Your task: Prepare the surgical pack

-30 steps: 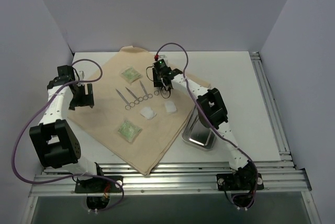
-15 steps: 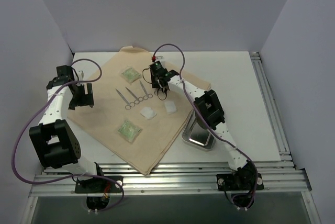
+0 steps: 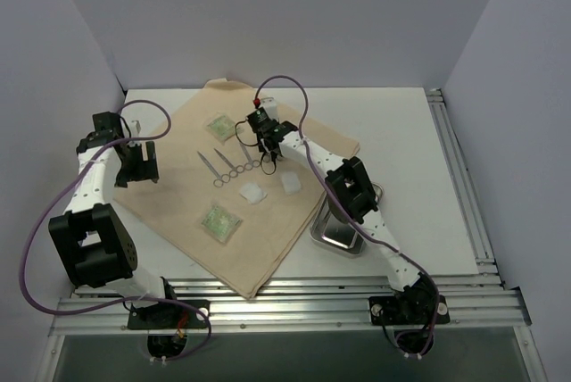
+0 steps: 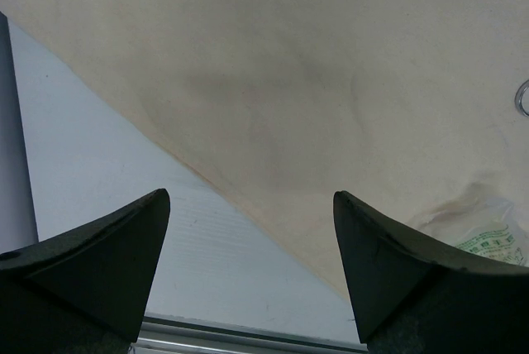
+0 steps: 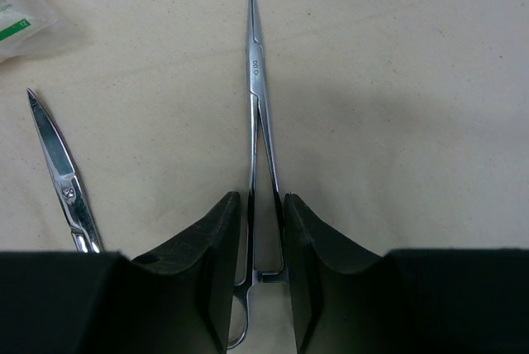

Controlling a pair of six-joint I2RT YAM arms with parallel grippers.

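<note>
Over the last second the right end effector (image 5: pixel 260 201) has stayed in place over the nearest forceps (image 5: pixel 254 81). Its jaws have drawn in until they flank the two shanks just ahead of the ring handles. This looks like the pick-up of that instrument, probably for the tray (image 3: pixel 337 230), which sits well behind this end effector, off the cloth.

I cannot tell whether the jaws already pinch the steel or stand a hair off it. The forceps lie flat, tip pointing straight away from the fingers. A second instrument (image 5: pixel 58 172) lies off to the left of the end effector, and a green packet (image 5: pixel 16 15) lies beyond that.

The left end effector (image 4: pixel 248 230) has not moved. It is spread wide and empty, over the cloth's edge where bare table (image 4: pixel 99 205) shows.

The forceps' rings are mostly hidden under the right fingers. From above, the arm covers part of the tray. The left wrist view cuts off another packet (image 4: pixel 496 242).
</note>
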